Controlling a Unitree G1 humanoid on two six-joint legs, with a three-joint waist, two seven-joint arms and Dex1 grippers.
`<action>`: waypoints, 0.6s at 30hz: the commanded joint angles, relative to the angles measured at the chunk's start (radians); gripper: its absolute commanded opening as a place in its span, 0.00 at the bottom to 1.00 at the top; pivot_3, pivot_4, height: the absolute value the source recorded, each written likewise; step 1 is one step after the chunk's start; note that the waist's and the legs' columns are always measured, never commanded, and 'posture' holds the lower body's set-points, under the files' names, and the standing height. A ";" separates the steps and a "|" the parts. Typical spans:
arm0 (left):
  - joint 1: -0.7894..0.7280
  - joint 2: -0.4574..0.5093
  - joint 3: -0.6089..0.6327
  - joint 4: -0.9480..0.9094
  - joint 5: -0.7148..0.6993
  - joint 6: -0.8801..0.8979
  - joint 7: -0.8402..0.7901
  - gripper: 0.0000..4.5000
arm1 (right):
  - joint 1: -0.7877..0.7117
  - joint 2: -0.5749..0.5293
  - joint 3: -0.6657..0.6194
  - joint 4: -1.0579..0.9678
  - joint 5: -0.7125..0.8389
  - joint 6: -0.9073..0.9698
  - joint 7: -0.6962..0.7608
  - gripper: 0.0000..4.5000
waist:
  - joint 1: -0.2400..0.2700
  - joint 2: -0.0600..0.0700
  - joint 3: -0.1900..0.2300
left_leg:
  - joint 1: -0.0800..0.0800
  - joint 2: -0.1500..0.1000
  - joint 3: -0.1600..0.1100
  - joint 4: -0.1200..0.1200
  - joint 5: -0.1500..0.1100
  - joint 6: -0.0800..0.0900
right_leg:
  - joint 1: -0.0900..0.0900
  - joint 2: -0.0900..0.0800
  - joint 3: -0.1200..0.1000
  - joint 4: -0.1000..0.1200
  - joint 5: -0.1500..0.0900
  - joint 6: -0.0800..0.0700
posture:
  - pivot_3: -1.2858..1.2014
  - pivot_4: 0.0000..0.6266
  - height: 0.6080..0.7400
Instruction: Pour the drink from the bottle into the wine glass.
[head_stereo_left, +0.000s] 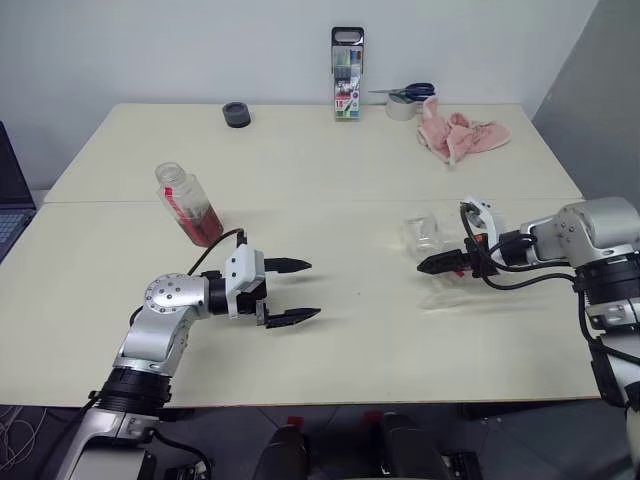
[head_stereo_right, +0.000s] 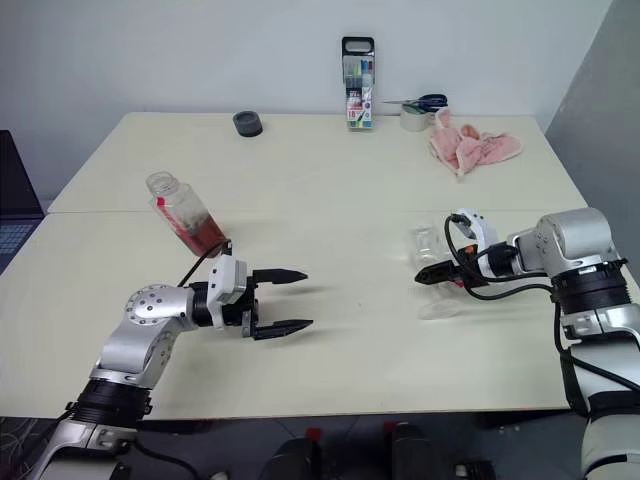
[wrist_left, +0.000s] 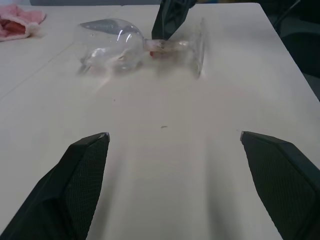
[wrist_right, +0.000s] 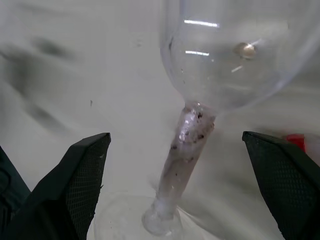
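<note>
Currently right gripper (head_stereo_right: 432, 272) fingers spread wide straddling toppled wine glass (head_stereo_left: 425, 237) stem to right it, left gripper (head_stereo_left: 298, 292) fingers wide, empty, bottle (head_stereo_left: 190, 205) behind.

Two pale cream tables (head_stereo_left: 330, 160) pushed together, seam across. Plain white wall (head_stereo_left: 200, 50) behind. Grey panel (head_stereo_left: 600, 80) at right.

The left arm is stretched low over the near left of the surface, its forearm angled inward. The left gripper (head_stereo_left: 292, 292) is pointed toward the robot's right, roughly level, with its two black fingers spread wide. The right arm is bent in from the right edge, and the right gripper (wrist_right: 182, 150) is tilted downward with its fingers parted wide.
</note>
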 joint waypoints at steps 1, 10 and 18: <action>-0.009 -0.008 0.000 -0.011 0.006 -0.022 0.001 1.00 | -0.060 0.013 0.042 0.073 -0.037 -0.035 0.063 0.96 | 0.000 0.000 0.000 | 0.000 0.000 0.000 0.000 0.000 0.000 | 0.000 0.000 0.000 0.000 0.000 0.000 | 0.52 0.24 1.00; 0.008 -0.021 -0.003 -0.054 0.018 -0.008 0.023 1.00 | -0.112 0.068 0.106 0.242 -0.139 -0.112 0.152 0.34 | 0.000 0.000 0.000 | 0.000 0.000 -0.001 0.000 0.000 0.000 | 0.000 0.000 0.000 0.000 0.000 0.000 | 0.52 0.24 1.00; 0.051 -0.018 0.013 -0.106 0.008 0.027 0.066 1.00 | -0.185 0.118 -0.031 0.310 -0.125 -0.053 0.123 0.05 | 0.000 0.001 0.000 | 0.000 0.000 -0.001 0.000 0.000 0.000 | 0.000 -0.001 0.000 0.000 0.000 0.000 | 0.52 0.24 1.00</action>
